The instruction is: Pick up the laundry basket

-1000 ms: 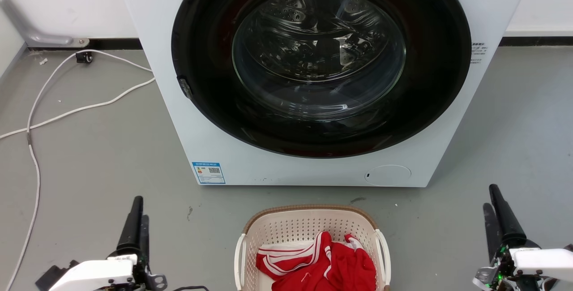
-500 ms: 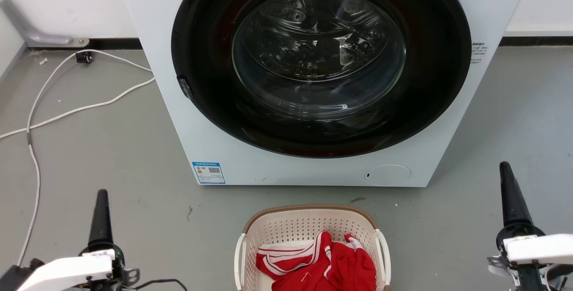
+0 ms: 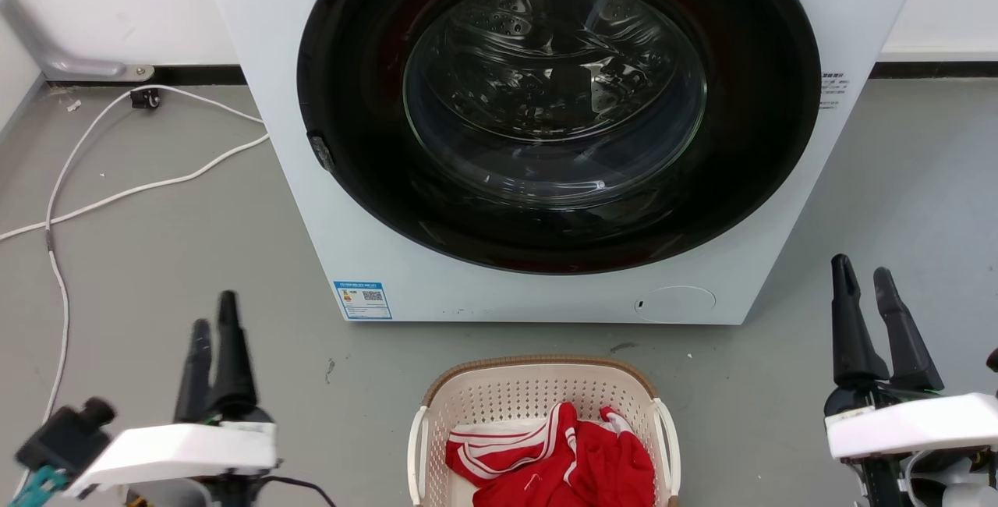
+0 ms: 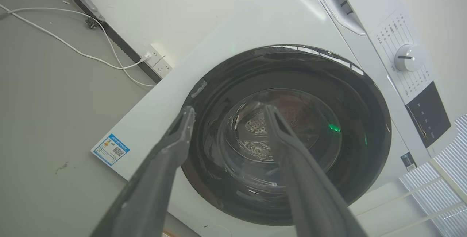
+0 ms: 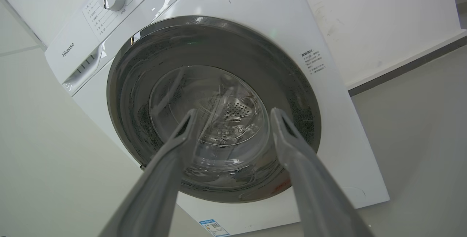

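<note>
The laundry basket [image 3: 538, 390], cream perforated plastic with a brown woven rim and white side handles, sits on the grey floor at the bottom centre of the head view, holding a red and white garment [image 3: 561, 460]. My left gripper [image 3: 214, 312] stands open at the lower left, well to the left of the basket and holding nothing. At the lower right, my right gripper [image 3: 861, 273] is open and empty, well clear of the basket's right handle. In the wrist views, the left gripper [image 4: 228, 109] and the right gripper [image 5: 235, 111] each show two spread fingers pointing at the washer door.
A white front-loading washer [image 3: 546, 132] with a shut dark round door stands just behind the basket. White cables [image 3: 117, 187] trail over the floor at the left, running to a wall socket [image 4: 157, 62]. Bare grey floor lies on both sides of the basket.
Both arms have risen and turned about their wrists, so two separate fingers now show on each gripper where one dark shape showed half a second ago. The basket has not moved.
</note>
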`<state>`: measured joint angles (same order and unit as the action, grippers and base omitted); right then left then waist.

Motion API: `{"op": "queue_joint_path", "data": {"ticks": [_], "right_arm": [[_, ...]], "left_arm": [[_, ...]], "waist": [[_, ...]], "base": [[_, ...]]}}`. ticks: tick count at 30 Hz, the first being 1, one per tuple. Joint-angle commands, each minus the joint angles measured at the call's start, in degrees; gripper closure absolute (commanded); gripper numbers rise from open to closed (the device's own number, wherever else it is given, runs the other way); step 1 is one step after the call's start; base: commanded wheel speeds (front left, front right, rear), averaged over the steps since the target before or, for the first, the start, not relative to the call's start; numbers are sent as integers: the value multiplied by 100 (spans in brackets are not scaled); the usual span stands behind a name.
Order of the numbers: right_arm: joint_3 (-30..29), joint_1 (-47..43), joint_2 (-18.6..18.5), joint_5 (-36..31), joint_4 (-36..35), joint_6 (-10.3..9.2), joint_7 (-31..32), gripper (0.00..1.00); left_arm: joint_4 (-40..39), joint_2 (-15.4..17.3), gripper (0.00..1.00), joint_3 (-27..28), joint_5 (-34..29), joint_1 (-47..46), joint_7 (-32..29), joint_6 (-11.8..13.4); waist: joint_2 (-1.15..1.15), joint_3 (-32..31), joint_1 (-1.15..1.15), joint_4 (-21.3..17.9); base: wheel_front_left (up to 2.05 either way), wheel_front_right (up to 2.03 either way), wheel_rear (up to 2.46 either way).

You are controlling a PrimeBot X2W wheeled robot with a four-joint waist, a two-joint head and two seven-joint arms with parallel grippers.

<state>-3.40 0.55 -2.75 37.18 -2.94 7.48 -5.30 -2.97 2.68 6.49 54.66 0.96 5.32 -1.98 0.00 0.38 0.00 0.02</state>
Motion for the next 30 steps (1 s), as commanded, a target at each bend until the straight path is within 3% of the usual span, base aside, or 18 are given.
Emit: {"op": "queue_joint_path", "data": {"ticks": [1,7,13,25,30], "right_arm": [[53,-25,-20,-342,-170,1,-72,0],[118,-156,-20,-900,-174,1,-175,0],[123,-268,-20,-1361,-23,1,-268,0],[153,-372,-20,-2264,143,1,-451,0],[200,-415,-19,-2576,219,1,-503,0]], "left_arm": [[-224,19,0,-212,-511,9,71,7],[-378,20,0,-847,-1877,74,171,173],[-451,182,0,-1391,-2733,60,269,563],[-123,620,0,-2234,-3330,28,445,1124],[81,552,0,-2208,-3236,108,504,1071]], "waist": [[0,0,0,-3],[0,-10,0,-8],[0,-12,0,-28],[0,7,0,-74],[0,8,0,-81]], "base": [[0,0,0],[0,0,0],[0,0,0],[0,0,0],[0,0,0]]}}
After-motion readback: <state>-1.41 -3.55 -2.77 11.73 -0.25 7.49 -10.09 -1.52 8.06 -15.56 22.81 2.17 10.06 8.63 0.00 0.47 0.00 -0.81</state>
